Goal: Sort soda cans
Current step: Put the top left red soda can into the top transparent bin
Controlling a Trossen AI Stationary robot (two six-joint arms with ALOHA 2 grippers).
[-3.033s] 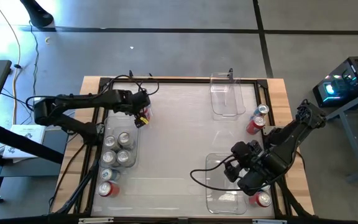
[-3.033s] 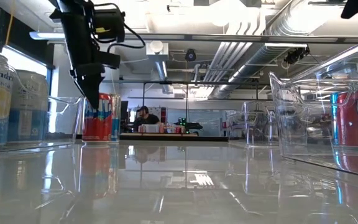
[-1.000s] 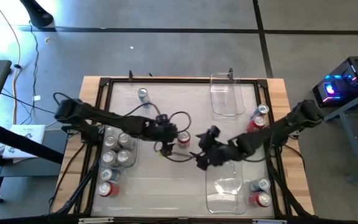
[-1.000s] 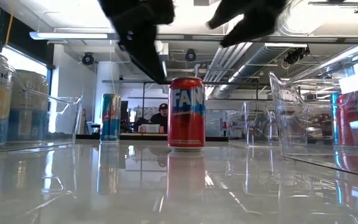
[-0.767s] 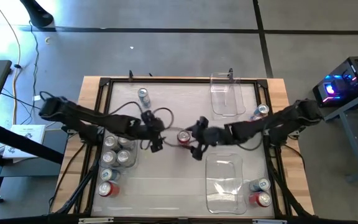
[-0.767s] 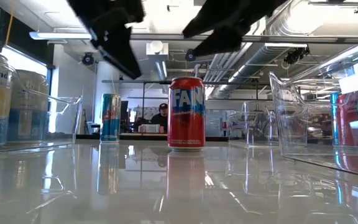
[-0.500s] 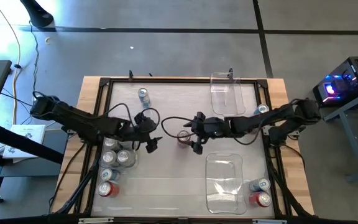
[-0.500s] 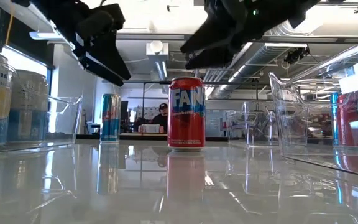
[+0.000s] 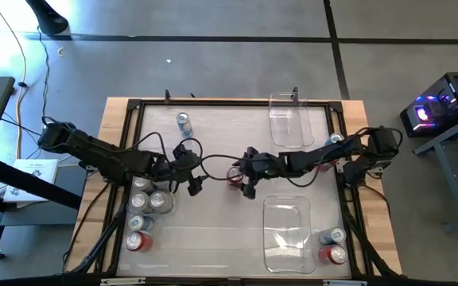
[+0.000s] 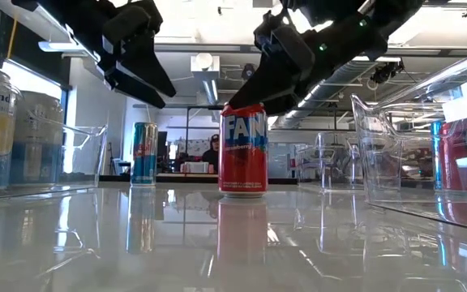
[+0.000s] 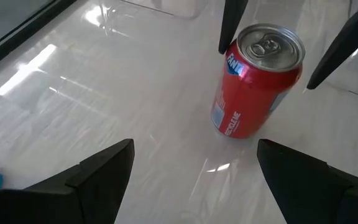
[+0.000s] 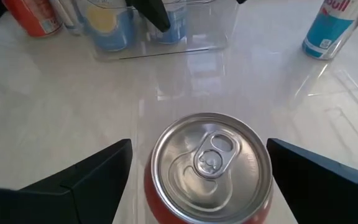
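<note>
A red soda can (image 9: 232, 174) (image 10: 242, 150) (image 12: 210, 168) stands upright on its base mid-table. My right gripper (image 9: 240, 175) (image 10: 267, 96) (image 12: 199, 146) hangs open at its silver top, one finger on either side of the rim, not visibly touching. My left gripper (image 9: 195, 180) (image 10: 148, 85) (image 11: 196, 146) is open, raised off the table to the can's left, and sees the can (image 11: 257, 81) ahead. A slim blue can (image 9: 184, 123) (image 10: 144, 152) (image 12: 328, 31) stands toward the far edge.
A clear bin (image 9: 165, 208) at the left edge holds several silver cans (image 9: 149, 191) (image 10: 6, 130), with a red can (image 9: 137, 241) near it. Two clear bins stand on the right, far (image 9: 289, 143) and near (image 9: 293, 258). Cans (image 9: 334, 141) (image 9: 334, 246) line the right edge.
My left gripper has drawn back from the red can toward the table's left and risen, staying open. My right gripper has moved from the near right toward the can and come down over its top. The can has moved to mid-table.
</note>
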